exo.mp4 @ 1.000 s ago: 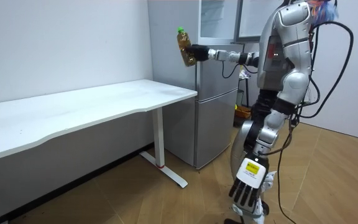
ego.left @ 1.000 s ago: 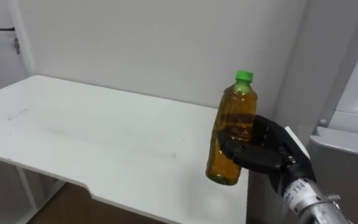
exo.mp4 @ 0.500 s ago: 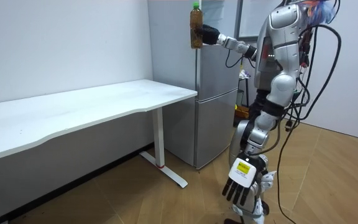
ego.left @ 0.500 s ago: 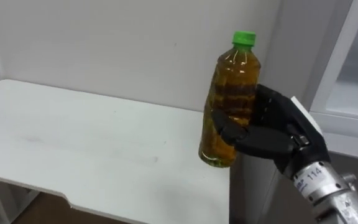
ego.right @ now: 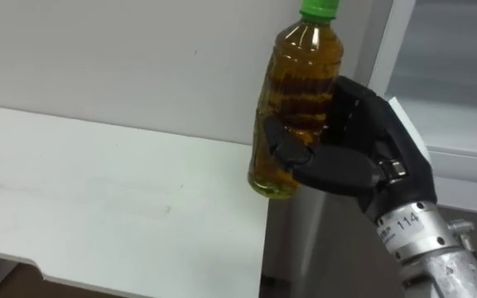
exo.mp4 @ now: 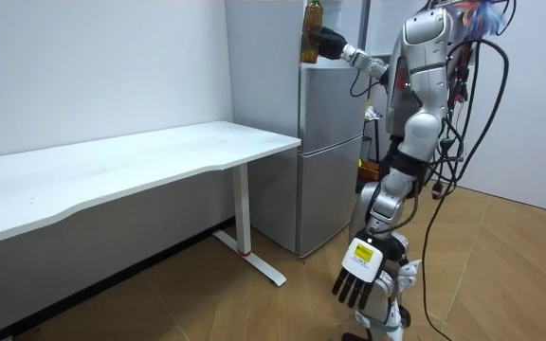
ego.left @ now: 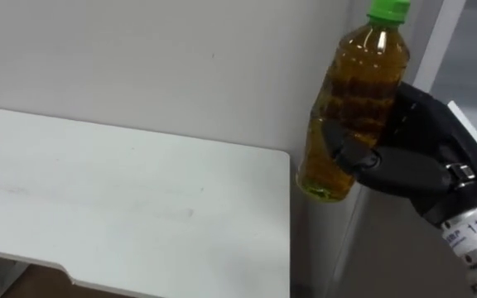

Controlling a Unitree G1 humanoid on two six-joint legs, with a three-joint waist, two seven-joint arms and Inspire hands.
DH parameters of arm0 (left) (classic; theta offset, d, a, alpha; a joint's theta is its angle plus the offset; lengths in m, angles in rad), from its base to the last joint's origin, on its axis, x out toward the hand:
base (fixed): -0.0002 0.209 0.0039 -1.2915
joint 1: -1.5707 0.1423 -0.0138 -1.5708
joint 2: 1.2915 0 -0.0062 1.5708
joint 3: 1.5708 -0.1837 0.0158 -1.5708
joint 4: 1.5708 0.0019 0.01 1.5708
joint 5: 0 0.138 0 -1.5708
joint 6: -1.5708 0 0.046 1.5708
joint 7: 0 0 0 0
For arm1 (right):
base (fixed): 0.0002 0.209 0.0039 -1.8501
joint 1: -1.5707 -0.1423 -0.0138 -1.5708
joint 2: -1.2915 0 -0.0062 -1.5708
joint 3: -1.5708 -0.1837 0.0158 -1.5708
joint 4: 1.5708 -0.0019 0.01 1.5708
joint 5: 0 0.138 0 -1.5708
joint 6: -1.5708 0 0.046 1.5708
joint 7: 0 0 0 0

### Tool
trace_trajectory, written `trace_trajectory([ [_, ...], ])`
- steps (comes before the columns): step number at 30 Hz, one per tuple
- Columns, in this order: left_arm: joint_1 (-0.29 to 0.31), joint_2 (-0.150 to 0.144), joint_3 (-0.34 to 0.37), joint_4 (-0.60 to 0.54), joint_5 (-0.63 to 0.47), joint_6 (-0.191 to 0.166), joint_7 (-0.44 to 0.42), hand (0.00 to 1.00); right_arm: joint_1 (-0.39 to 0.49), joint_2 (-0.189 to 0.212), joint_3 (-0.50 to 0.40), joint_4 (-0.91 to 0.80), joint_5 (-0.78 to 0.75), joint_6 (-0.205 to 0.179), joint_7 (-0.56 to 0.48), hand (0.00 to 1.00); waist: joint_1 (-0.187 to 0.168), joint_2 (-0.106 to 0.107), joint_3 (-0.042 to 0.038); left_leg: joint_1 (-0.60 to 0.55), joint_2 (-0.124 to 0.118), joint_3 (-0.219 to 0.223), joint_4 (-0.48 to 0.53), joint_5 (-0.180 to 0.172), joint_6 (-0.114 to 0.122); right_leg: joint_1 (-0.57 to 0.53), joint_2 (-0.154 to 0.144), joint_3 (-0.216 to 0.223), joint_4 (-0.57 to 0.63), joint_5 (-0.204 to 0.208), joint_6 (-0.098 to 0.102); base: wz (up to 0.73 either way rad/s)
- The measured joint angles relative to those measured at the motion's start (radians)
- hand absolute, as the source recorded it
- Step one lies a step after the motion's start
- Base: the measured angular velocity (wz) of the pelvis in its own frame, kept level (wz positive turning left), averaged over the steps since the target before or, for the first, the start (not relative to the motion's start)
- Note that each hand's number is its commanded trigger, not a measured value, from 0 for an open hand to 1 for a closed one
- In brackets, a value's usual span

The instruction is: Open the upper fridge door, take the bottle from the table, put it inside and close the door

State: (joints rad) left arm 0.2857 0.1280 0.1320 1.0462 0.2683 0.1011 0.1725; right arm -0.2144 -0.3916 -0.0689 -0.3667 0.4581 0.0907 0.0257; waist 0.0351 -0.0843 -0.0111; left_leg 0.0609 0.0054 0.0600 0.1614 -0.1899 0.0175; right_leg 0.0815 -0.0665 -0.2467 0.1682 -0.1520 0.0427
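Observation:
A clear bottle [ego.left: 353, 99] of amber liquid with a green cap is held up in the air, tilted slightly. My black right hand [ego.left: 416, 161] is shut on its lower half, fingers and thumb curled round it. In the right eye view the bottle [ego.right: 296, 91] and the right hand [ego.right: 350, 161] sit just left of the open upper fridge compartment [ego.right: 462, 83]. The room view shows the bottle [exo.mp4: 313, 17] raised at the top of the grey fridge [exo.mp4: 330, 142], with my right arm stretched out to it. My left hand [exo.mp4: 356, 275] hangs low by my side, fingers straight.
A long white table [ego.left: 122, 207] runs along the white wall to my left, its end close to the fridge side. In the room view the table [exo.mp4: 112, 170] stands on white legs over a wooden floor. I stand near the fridge.
My right hand has lifted the bottle higher and carried it toward the fridge top. I have turned more toward the fridge, so the eye views have shifted. The left hand still hangs.

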Motion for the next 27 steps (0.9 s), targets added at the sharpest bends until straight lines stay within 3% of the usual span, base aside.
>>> trace_trajectory([
  [5, 0.001, 0.0, 0.032, 0.005, -0.002, -0.008, 0.017, 0.0, 0.016, 0.0, -0.028, -0.022, 0.008, 0.002, 0.002, 1.0, -0.008, -0.001, -0.0009, 0.005, 0.002, 0.018, -0.001, 0.0, 0.0, -0.002, 0.001, 0.017, 0.0, 0.0, 0.0, -0.1],
  [11, 0.008, 0.0, 0.062, 0.01, -0.002, -0.024, 0.037, 0.0, 0.072, 0.0, -0.124, -0.052, 0.009, 0.003, -0.006, 1.0, -0.019, -0.007, -0.0004, 0.011, 0.002, 0.023, -0.001, -0.001, 0.001, 0.0, 0.001, 0.023, 0.003, 0.001, -0.001, -0.01],
  [18, 0.021, 0.001, 0.091, 0.014, -0.002, -0.03, 0.062, 0.0, 0.074, 0.0, -0.192, -0.052, 0.001, 0.004, -0.074, 1.0, -0.053, -0.022, 0.0065, 0.012, 0.004, 0.031, 0.0, -0.001, 0.001, -0.001, 0.001, 0.029, 0.004, 0.002, -0.002, -0.03],
  [21, 0.02, 0.0, 0.099, 0.015, -0.001, -0.03, 0.062, 0.0, 0.074, -0.001, -0.213, -0.05, 0.004, 0.004, -0.093, 1.0, -0.056, -0.026, 0.0049, 0.013, 0.005, 0.036, -0.001, -0.002, 0.001, -0.006, 0.002, 0.045, 0.004, 0.003, -0.004, -0.1],
  [27, 0.018, 0.0, 0.099, 0.014, -0.001, -0.038, 0.064, 0.0, 0.074, -0.002, -0.226, -0.043, 0.006, 0.004, -0.151, 1.0, -0.059, -0.02, 0.0076, 0.015, 0.009, 0.046, -0.002, -0.002, 0.001, -0.014, 0.003, 0.054, 0.004, 0.005, -0.007, -0.07],
])
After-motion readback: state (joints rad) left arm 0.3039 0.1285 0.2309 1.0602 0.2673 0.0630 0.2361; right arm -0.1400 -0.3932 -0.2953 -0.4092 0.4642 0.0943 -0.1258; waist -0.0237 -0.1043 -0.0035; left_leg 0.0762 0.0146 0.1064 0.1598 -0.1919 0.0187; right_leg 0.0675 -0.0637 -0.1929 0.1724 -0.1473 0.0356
